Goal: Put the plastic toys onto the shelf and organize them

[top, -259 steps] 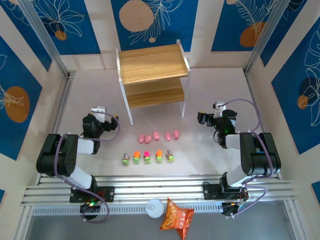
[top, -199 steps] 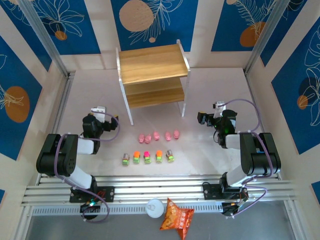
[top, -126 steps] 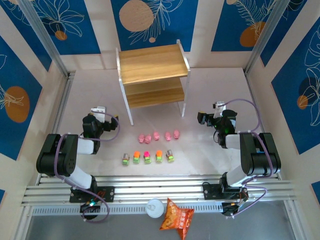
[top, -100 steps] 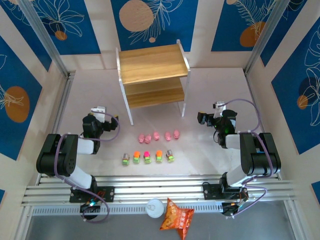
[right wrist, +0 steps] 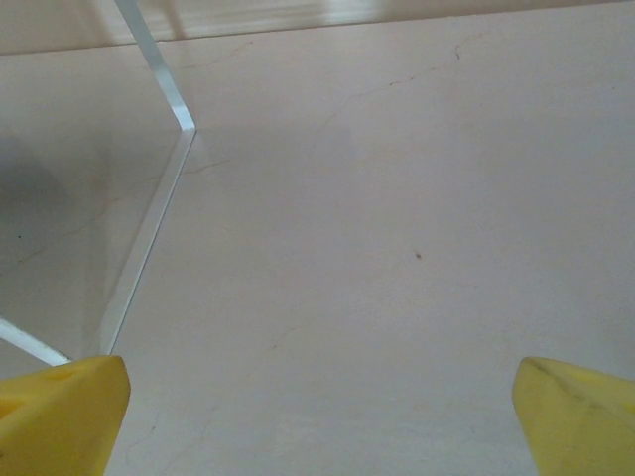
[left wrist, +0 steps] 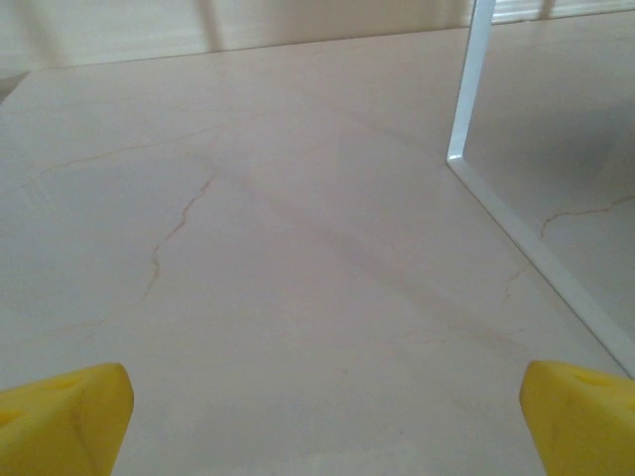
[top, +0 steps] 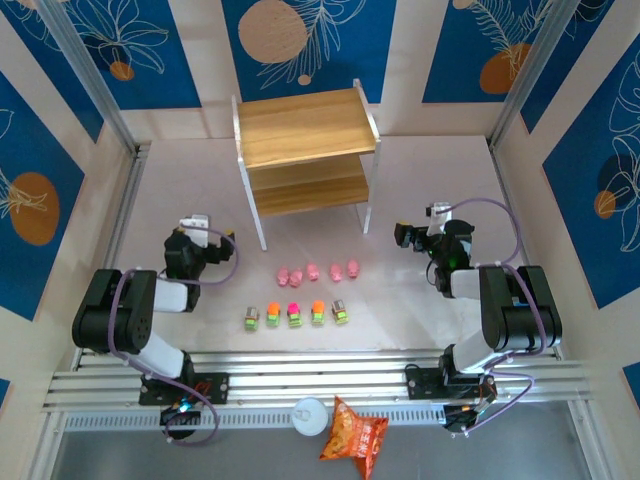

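Several pink pig toys [top: 317, 271] lie in a row on the table in front of the shelf [top: 305, 128], a two-tier wooden rack with open white side frames. Closer to me stands a row of several blocky toys [top: 294, 316] with green bases. My left gripper [top: 207, 236] rests low at the left of the toys, open, nothing between its yellow fingertips [left wrist: 65, 420]. My right gripper [top: 408, 236] rests at the right, also open and empty, its fingertips [right wrist: 579, 414] wide apart. Each wrist view looks over bare table toward the shelf's white side frame.
An orange snack bag [top: 352, 436] and a white round lid [top: 310, 415] lie on the rail area near the arm bases. Aluminium posts and patterned walls ring the table. Open tabletop lies on both sides of the shelf.
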